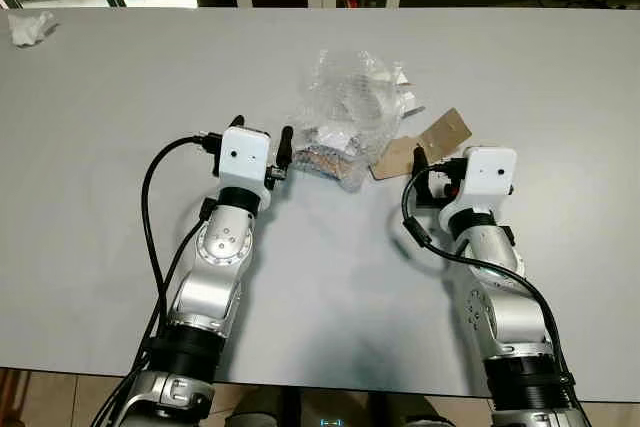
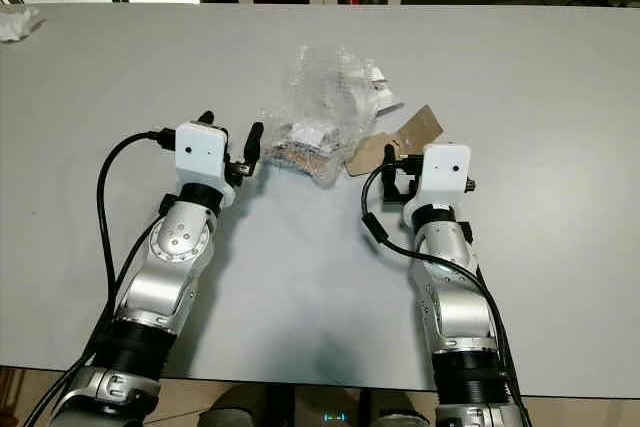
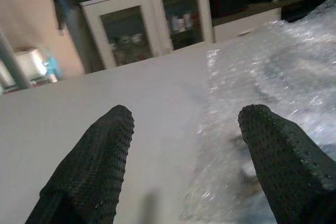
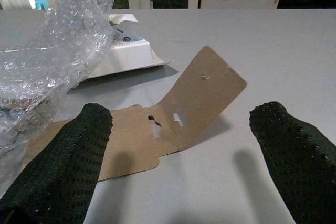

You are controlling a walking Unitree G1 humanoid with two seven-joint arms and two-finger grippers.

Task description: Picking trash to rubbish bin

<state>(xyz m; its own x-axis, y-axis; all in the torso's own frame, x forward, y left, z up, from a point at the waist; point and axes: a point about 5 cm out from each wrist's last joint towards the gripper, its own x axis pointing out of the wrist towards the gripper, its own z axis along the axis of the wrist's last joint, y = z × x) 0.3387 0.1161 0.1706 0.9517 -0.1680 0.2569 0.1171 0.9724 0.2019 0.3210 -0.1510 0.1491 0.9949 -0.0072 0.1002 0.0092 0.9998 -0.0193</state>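
On table [image 1: 120, 127], crumpled clear bubble wrap [image 1: 345, 112]

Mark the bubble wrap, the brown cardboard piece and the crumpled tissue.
bubble wrap [image 1: 345, 112], left eye view, middle of the clear bundle.
brown cardboard piece [image 4: 202, 95], right wrist view, its raised flap.
crumpled tissue [image 1: 30, 28], left eye view, centre of the white wad at the table's far left corner.

no words or numbers can be read anywhere. the flat white paper box [image 4: 125, 51] lying on the grey counter [image 4: 273, 40] behind the brown cardboard flap [image 4: 173, 111] bears a small dark round mark, too small and blurred to make out.
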